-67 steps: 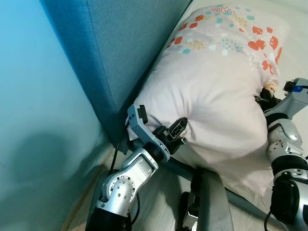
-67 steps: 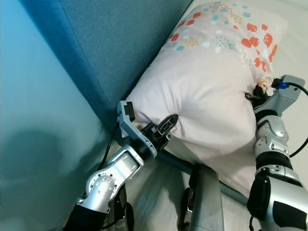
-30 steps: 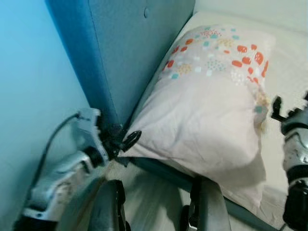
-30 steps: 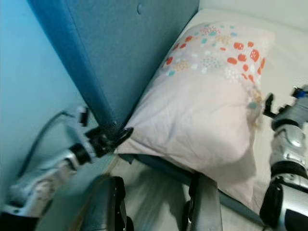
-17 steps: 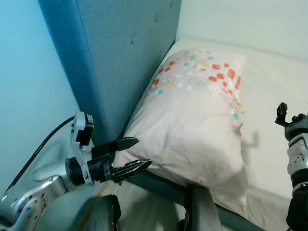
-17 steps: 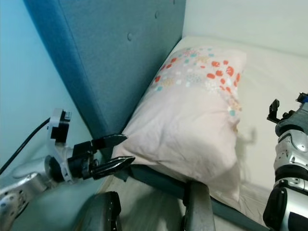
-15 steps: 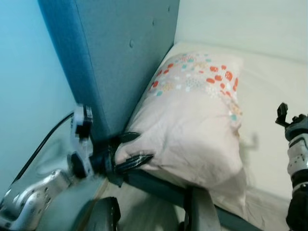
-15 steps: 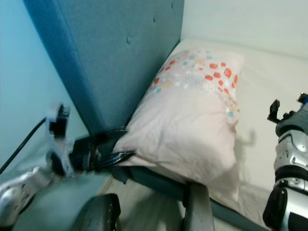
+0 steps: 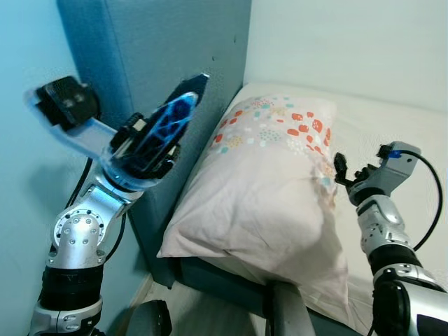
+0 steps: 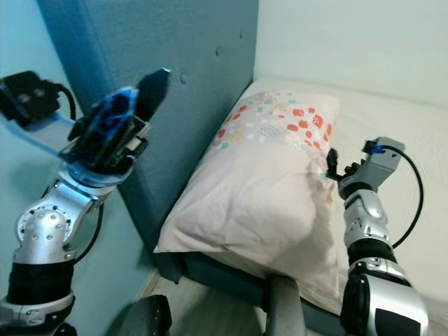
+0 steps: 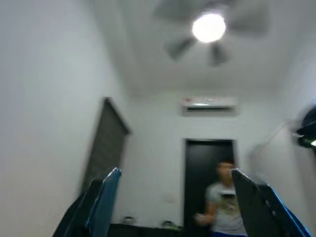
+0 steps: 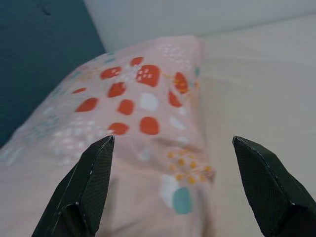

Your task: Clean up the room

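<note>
A pale pillow printed with red and teal dots lies on the white bed against the blue padded headboard. My left gripper is raised high beside the headboard, apart from the pillow, pointing upward and open with nothing in it. In its wrist view the fingers frame the ceiling and the room. My right gripper hovers at the pillow's right edge, open and empty. Its wrist view looks along the fingers at the dotted end of the pillow.
A light blue wall stands close on the left of the headboard. The bed's dark frame edge runs below the pillow. In the left wrist view a person stands by a dark door under a ceiling fan lamp.
My left arm has swung up from the pillow's near corner to beside the headboard. The right gripper has come closer to the pillow's right edge. The camera has tilted up.
</note>
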You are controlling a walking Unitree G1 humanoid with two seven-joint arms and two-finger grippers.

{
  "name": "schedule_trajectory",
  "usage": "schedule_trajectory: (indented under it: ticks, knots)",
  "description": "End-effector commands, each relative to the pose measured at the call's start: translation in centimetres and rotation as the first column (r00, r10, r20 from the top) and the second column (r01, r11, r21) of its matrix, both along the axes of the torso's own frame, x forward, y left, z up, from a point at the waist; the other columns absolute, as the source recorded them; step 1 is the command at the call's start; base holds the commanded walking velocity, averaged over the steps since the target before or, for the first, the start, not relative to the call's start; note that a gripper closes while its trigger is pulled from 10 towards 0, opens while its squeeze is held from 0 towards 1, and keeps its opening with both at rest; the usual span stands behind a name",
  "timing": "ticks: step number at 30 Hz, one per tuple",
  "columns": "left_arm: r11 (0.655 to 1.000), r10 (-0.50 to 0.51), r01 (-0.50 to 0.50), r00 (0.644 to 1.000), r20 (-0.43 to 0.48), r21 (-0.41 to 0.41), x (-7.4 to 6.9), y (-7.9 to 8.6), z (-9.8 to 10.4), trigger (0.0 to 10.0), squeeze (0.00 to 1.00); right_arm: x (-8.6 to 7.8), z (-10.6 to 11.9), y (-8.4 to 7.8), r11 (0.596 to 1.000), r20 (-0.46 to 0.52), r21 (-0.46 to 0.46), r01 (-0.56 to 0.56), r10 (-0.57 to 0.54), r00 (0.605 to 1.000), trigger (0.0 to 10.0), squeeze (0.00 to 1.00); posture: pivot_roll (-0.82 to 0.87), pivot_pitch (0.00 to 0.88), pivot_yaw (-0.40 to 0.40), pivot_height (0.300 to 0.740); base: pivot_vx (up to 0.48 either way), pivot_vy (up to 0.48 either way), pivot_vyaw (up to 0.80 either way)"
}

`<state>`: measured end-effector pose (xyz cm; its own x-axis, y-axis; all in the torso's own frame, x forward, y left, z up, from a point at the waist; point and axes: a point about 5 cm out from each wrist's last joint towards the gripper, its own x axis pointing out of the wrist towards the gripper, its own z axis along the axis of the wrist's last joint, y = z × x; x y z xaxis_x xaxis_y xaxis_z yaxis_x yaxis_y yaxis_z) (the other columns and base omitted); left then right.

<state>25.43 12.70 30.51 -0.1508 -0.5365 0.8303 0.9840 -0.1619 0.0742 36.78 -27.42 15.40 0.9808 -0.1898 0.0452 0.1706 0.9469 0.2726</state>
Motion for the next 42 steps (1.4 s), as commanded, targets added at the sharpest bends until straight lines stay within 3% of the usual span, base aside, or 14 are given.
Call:
schedule_trajectory:
  ticks: [1, 12, 14, 22, 24, 25, 26, 29, 32, 35, 37, 39, 40, 42]
  knots:
    - [0.998, -0.055, 0.055, 0.998, 0.039, 0.023, -0.5, -0.1, -0.3, 10.0, 0.0, -0.1, -0.2, 0.2, 1.0, -0.012, -0.017, -0.02, 0.02, 1.0, 10.0, 0.0, 0.12, 0.002, -0.042, 0.535, 0.0, 0.0, 0.0]
    - [0.998, -0.067, 0.066, 0.997, 0.039, 0.024, -0.3, -0.2, -0.4, 10.0, 0.0, 0.0, 0.2, 0.0, 0.999, -0.001, -0.026, -0.033, 0.033, 0.999, 10.0, 0.0, 0.11, 0.0, -0.047, 0.535, 0.0, 0.0, 0.0]
    - [0.996, 0.02, -0.017, 0.999, -0.035, 0.09, 1.1, -1.1, -1.7, 10.0, 0.0, 0.2, 0.4, 1.0, 0.994, 0.017, -0.054, -0.092, 0.093, 0.996, 10.0, 0.0, 0.12, 0.0, -0.048, 0.545, 0.0, 0.0, 0.0]
    - [0.976, 0.154, -0.129, 0.979, -0.136, 0.178, 2.7, -1.9, -3.8, 10.0, 0.0, 0.3, 0.6, 2.5, 0.984, 0.052, -0.068, -0.167, 0.171, 0.984, 10.0, 0.0, 0.11, 0.0, -0.047, 0.555, 0.0, 0.0, 0.0]
    - [0.907, 0.366, -0.28, 0.893, -0.261, 0.314, 4.4, -2.3, -7.0, 10.0, 0.0, 0.1, 0.6, 5.2, 0.948, 0.127, -0.05, -0.316, 0.319, 0.939, 10.0, 0.0, 0.11, 0.0, -0.05, 0.565, 0.0, 0.0, 0.0]
    - [0.848, 0.475, -0.341, 0.828, -0.298, 0.405, 4.9, -2.2, -9.1, 10.0, 0.0, -0.3, 0.4, 6.4, 0.923, 0.154, -0.04, -0.383, 0.385, 0.91, 10.0, 0.0, 0.11, 0.0, -0.048, 0.569, 0.0, 0.0, 0.0]
    - [0.848, 0.475, -0.341, 0.828, -0.298, 0.405, 4.9, -2.2, -9.1, 10.0, 0.0, -0.3, 0.4, 6.4, 0.923, 0.154, -0.04, -0.383, 0.385, 0.91, 10.0, 0.0, 0.11, 0.0, -0.048, 0.569, 0.0, 0.0, 0.0]
    - [0.71, 0.651, -0.423, 0.698, -0.298, 0.562, 5.0, -1.5, -13.0, 10.0, 0.0, -1.2, -0.7, 8.1, 0.879, 0.167, -0.021, -0.476, 0.472, 0.866, 10.0, 0.0, 0.11, 0.0, -0.044, 0.584, 0.0, 0.0, 0.0]
    - [0.668, 0.7, -0.455, 0.653, -0.289, 0.589, 4.9, -1.1, -13.8, 10.0, 0.0, -1.5, -1.2, 8.5, 0.869, 0.159, -0.015, -0.495, 0.491, 0.857, 10.0, 0.0, 0.11, 0.0, -0.044, 0.589, 0.0, 0.0, 0.0]
    - [0.452, 0.871, -0.557, 0.443, -0.211, 0.697, 5.0, 0.6, -16.3, 10.0, 0.0, -2.8, -3.5, 9.8, 0.838, 0.106, 0.015, -0.546, 0.542, 0.834, 10.0, 0.0, 0.11, 0.0, -0.045, 0.604, 0.0, 0.0, 0.0]
    - [0.452, 0.871, -0.557, 0.443, -0.211, 0.697, 5.0, 0.6, -16.3, 10.0, 0.0, -2.8, -3.5, 9.8, 0.838, 0.106, 0.015, -0.546, 0.542, 0.834, 10.0, 0.0, 0.11, 0.0, -0.045, 0.604, 0.0, 0.0, 0.0]
    - [0.388, 0.904, -0.555, 0.385, -0.186, 0.736, 4.5, 1.1, -17.5, 10.0, 0.0, -3.5, -5.1, 10.5, 0.825, 0.051, 0.023, -0.565, 0.563, 0.825, 10.0, 0.0, 0.11, 0.0, -0.047, 0.614, 0.0, 0.0, 0.0]
    - [0.388, 0.904, -0.555, 0.385, -0.186, 0.736, 4.5, 1.1, -17.5, 10.0, 0.0, -3.5, -5.1, 10.5, 0.825, 0.051, 0.023, -0.565, 0.563, 0.825, 10.0, 0.0, 0.11, 0.0, -0.047, 0.614, 0.0, 0.0, 0.0]
    - [0.342, 0.924, -0.511, 0.334, -0.184, 0.789, 3.5, 0.8, -19.5, 10.0, 0.0, -5.0, -8.5, 11.1, 0.809, -0.075, 0.041, -0.587, 0.588, 0.805, 10.0, 0.0, 0.12, 0.0, -0.055, 0.629, 0.0, 0.0, 0.0]
